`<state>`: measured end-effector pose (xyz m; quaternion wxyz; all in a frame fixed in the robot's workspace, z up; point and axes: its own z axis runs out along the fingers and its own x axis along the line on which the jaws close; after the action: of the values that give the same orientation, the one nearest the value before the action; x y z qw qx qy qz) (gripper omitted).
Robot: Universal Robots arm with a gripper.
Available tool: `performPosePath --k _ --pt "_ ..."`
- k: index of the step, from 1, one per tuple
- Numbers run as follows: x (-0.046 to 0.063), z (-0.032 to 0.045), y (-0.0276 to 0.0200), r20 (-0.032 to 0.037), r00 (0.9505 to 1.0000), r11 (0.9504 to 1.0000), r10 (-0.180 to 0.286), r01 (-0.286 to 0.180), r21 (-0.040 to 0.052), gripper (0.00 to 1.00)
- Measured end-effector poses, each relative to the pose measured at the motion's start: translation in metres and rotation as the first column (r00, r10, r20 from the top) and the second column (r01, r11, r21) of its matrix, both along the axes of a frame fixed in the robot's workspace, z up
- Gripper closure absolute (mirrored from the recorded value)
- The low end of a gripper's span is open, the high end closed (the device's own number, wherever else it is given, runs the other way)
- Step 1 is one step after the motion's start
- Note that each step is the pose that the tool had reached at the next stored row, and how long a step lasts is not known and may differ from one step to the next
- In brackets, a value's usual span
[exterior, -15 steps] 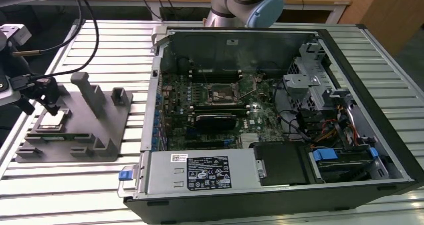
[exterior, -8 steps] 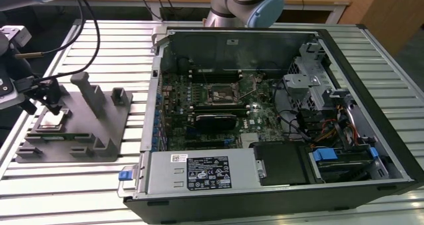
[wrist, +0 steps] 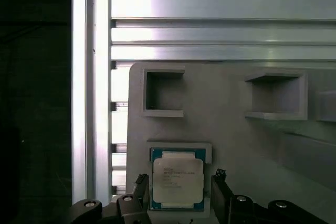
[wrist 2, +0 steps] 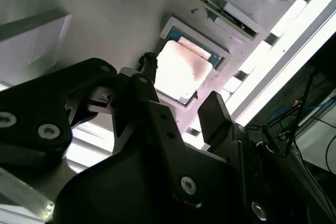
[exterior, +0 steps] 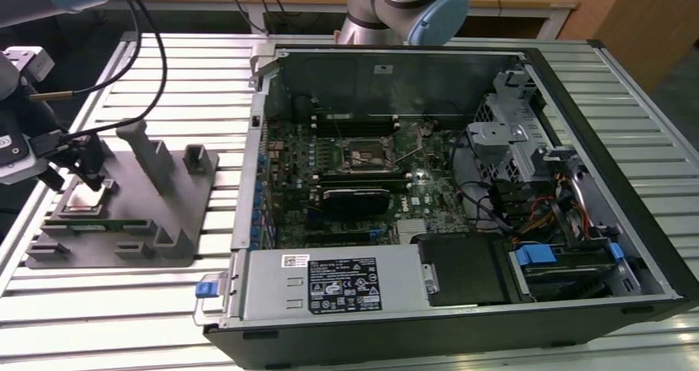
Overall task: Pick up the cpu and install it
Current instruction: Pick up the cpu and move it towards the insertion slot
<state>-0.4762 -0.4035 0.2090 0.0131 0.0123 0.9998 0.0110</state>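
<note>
CPU [wrist: 177,177] lies flat in holder [wrist: 236,140] recess btwn spread fingers [wrist: 139,192] of tool [wrist: 179,184], nothing gripped, recess rim tight round it, slatted bench [wrist: 210,3] past holder edge.

The cpu [wrist: 177,184] has a smooth, pale metal top with a soft sheen, on a green rim. It lies in a matt, light grey plastic holder [exterior: 164,215] at nine o'clock in the exterior view. The gripper [wrist: 179,182] is matt black with shiny screw heads. The table [exterior: 142,305] is ribbed bare metal, bright with glare. From the centre to three o'clock, the computer case [exterior: 437,338] is black outside and dull grey sheet metal inside.
</note>
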Motion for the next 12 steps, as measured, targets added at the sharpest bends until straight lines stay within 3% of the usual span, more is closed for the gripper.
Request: performPosePath --k 12 --pt "-0.0038 -0.0088 -0.0009 -0.0001 1.0 1.0 0.007 -0.007 0.0013 0.41"
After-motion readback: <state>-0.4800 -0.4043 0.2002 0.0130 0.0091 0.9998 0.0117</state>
